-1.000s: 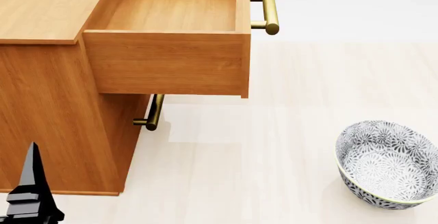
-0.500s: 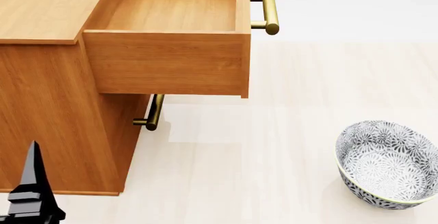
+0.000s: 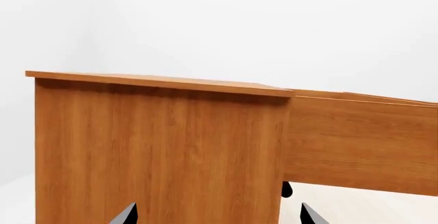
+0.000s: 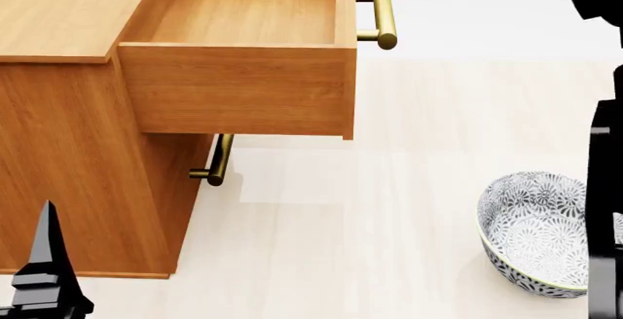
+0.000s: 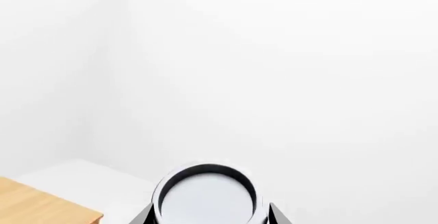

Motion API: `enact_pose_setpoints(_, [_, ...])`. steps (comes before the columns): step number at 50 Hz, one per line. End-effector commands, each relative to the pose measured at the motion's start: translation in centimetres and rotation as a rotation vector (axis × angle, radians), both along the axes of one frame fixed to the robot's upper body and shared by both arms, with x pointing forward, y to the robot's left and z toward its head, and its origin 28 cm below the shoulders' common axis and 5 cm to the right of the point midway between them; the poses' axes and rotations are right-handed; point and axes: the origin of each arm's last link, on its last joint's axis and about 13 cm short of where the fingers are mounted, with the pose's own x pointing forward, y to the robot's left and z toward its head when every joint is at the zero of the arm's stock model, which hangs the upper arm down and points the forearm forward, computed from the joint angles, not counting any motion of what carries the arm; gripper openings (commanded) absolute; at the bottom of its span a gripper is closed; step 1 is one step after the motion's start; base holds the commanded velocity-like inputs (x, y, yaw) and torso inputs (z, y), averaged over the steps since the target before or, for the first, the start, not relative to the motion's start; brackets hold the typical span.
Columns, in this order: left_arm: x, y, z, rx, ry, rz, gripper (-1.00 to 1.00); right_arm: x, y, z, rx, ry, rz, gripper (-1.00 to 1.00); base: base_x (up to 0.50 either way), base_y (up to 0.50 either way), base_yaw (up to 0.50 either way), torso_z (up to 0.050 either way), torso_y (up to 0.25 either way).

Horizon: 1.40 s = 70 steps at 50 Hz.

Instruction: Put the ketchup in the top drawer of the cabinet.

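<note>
Pale floor (image 4: 409,209) under cabinet (image 4: 68,166)

The pale, faintly wood-grained floor (image 4: 389,217) carries two things. The orange-brown cabinet (image 4: 87,166) stands on it at the left, its base edge flat on the boards. The grey-white patterned bowl (image 4: 535,235) sits upright at the right, well apart from the cabinet, partly hidden behind a dark arm

Your left gripper (image 4: 44,275) is matte black, tapering to a sharp point above grey-edged stepped blocks; your right arm (image 4: 603,151) shows as a plain black, glossy column.
</note>
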Motion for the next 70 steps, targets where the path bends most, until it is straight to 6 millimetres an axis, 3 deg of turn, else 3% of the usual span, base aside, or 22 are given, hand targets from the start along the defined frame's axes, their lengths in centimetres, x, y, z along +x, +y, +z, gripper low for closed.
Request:
enact_pose_setpoints(1, [-0.1,0.0,0.0,0.000,-0.002,0.003,1.00,2.2,1.1,-0.2,-0.009,0.057,0.024,-1.00,0.00,0.00,0.00,0.000,0.000])
enact_pose_setpoints(14, [0.1,0.1,0.0,-0.003,-0.001,0.007,1.00,3.8,2.6,0.4,-0.021,0.129,0.076,-1.00,0.00,0.00,0.00,0.000,0.001])
enact_pose_setpoints(23, [0.3,0.2,-0.2,-0.007,0.002,0.013,1.00,4.6,3.0,-0.7,-0.026,0.173,0.049,-1.00,0.00,0.00,0.00,0.000,0.000])
enact_pose_setpoints(34, [0.4,0.2,-0.4,-0.012,0.009,0.008,1.00,4.7,4.8,-1.2,-0.043,0.202,0.278,-1.00,0.00,0.00,0.00,0.000,0.000])
enact_pose_setpoints(42, [0.5,0.3,-0.6,-0.016,0.013,0.014,1.00,4.9,5.3,-2.5,-0.098,0.227,0.342,-1.00,0.00,0.00,0.00,0.000,0.001])
enact_pose_setpoints(50, [0.6,0.3,-0.9,-0.016,0.018,0.012,1.00,4.9,6.0,-3.4,-0.043,0.229,0.460,-1.00,0.00,0.00,0.00,0.000,0.000])
enact_pose_setpoints(70, [0.6,0.5,-1.2,-0.021,0.027,0.022,1.00,6.2,5.9,-6.3,-0.086,0.343,0.446,-1.00,0.00,0.00,0.00,0.000,0.000])
